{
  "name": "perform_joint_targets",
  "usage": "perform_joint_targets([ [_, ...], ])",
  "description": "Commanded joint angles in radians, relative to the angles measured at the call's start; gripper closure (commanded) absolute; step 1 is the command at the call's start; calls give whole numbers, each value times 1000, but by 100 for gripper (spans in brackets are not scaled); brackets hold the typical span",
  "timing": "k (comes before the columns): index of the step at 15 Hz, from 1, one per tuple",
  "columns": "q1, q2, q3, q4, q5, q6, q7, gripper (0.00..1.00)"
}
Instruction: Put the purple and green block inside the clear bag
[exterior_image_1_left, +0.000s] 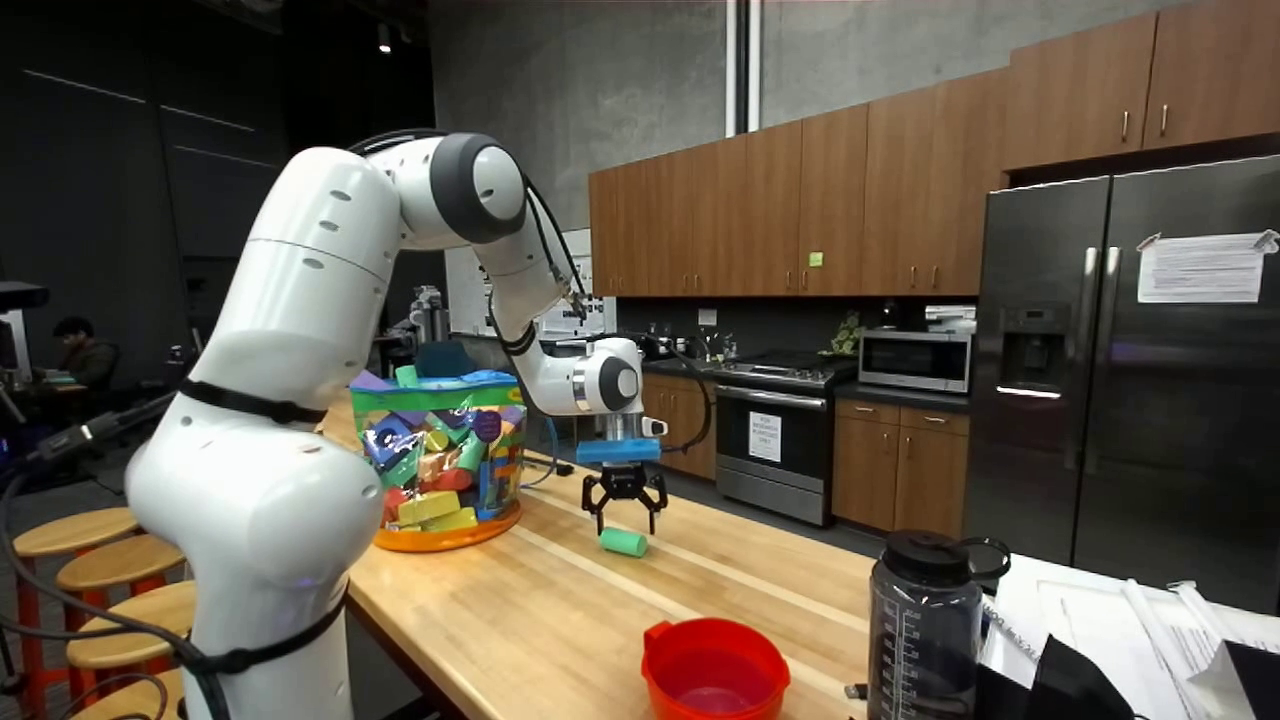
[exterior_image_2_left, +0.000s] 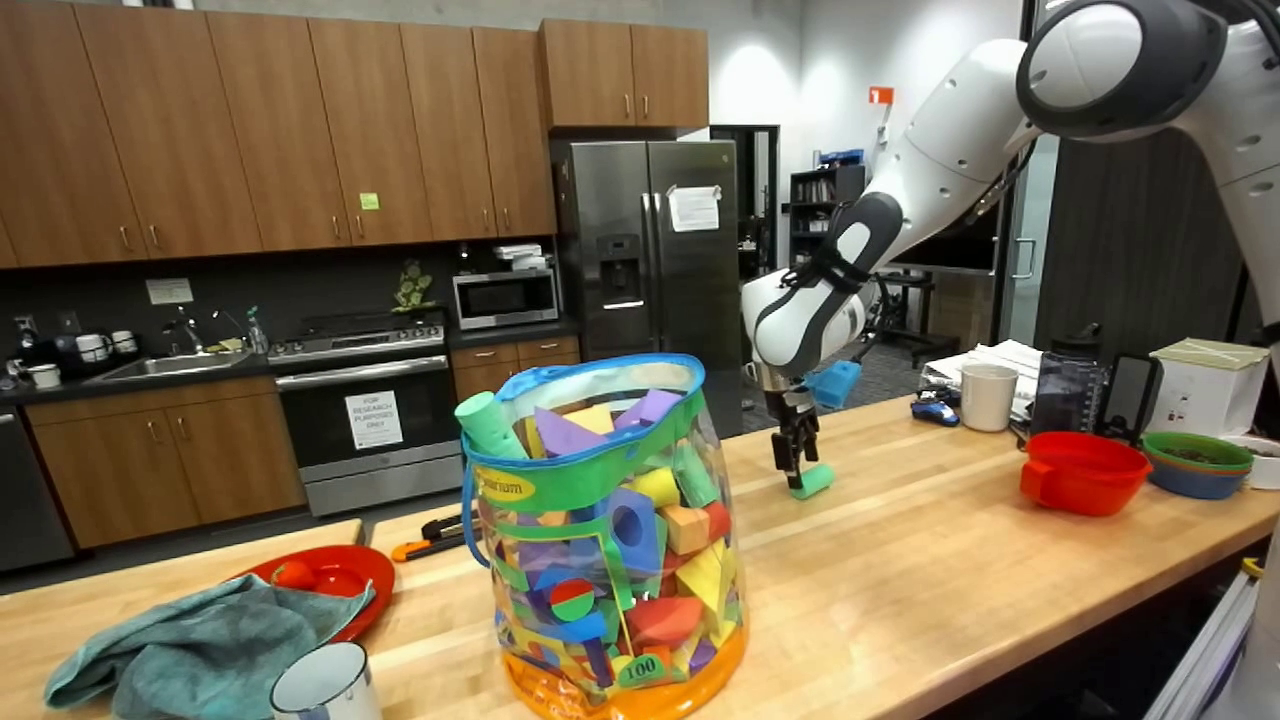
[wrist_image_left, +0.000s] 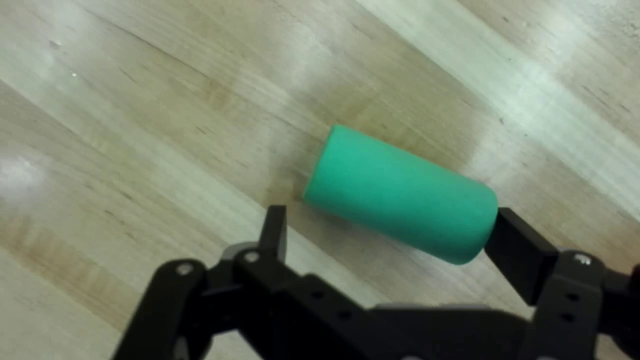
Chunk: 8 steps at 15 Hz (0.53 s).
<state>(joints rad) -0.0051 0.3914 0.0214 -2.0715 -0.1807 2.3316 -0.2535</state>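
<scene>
Wooden tabletop (exterior_image_1_left: 540, 610), green block (wrist_image_left: 402, 195), just beside parted jaws

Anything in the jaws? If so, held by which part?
Nothing held. The jaws stand open; the green block lies on the wooden table, a gap showing beside one jaw in the wrist view.

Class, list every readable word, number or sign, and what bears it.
"FOR RESEARCH PURPOSES ONLY": white paper sheet on the black oven door.
"100": green label on the clear plastic bag.
"...arium", first letters unclear: that bag's yellow oval.
Unreadably small: white fridge paper, orange wall sign, clear bottle markings, other papers.
</scene>
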Motion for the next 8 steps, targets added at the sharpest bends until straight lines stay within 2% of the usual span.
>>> perform_joint_targets([
  [1, 39, -23, -44, -16, -107, 0, 108, 0],
  [5, 62, -24, -65, -15, -187, -7, 200, 0],
  [6, 64, -23, -66, -16, -192, -5, 213, 25],
  [8, 69, -23, -69, -16, -201, -9, 236, 32],
])
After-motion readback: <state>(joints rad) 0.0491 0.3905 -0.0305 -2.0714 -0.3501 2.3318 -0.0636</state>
